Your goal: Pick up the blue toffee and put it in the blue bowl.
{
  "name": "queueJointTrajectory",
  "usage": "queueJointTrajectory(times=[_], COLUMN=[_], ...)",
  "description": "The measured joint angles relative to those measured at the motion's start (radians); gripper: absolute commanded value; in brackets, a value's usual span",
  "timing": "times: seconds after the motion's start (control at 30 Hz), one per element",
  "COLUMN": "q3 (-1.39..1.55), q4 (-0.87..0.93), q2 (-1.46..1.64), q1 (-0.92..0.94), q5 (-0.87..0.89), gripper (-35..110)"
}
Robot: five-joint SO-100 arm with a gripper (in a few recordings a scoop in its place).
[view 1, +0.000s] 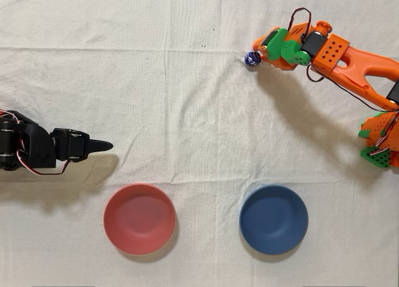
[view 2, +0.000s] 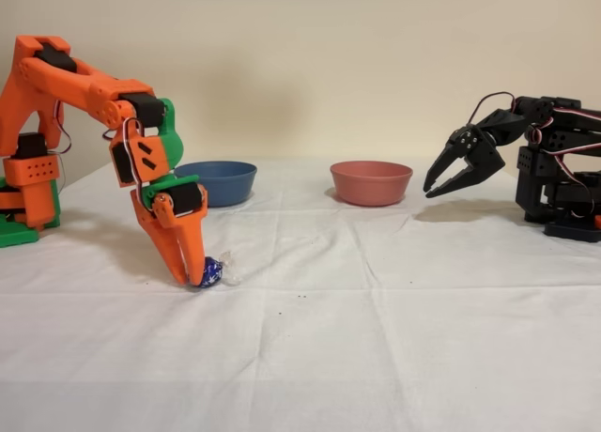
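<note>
White cloth [view 2: 394, 338] lay wide and bare around the orange gripper [view 2: 192, 280], its fingers part open at the blue toffee [view 2: 208, 271] on the surface. Well apart stood the blue bowl [view 1: 274, 219], beside a red bowl [view 1: 139, 218].

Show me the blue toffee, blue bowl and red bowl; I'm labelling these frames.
blue toffee [view 2: 208, 272]: fixed view, middle of its wrapper.
blue bowl [view 1: 274, 219]: overhead view, bare inside floor.
red bowl [view 1: 139, 218]: overhead view, bare inside floor.
</note>
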Motion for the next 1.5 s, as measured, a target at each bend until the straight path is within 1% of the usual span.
queueJointTrajectory(times=[0.1,0.23,0.6,0.8,1.13,1.5], q3=[0.000,0.025,0.179,0.241,0.210,0.092], q4=[0.002,0.020,0.152,0.152,0.098,0.071], q2=[0.000,0.014,0.252,0.331,0.291,0.137], q1=[0.000,0.002,-0.003,-0.041,-0.141,-0.132], q5=[-0.021,-0.021,0.021,0.040,0.077,0.094], gripper=[27,29,31,31,31,35])
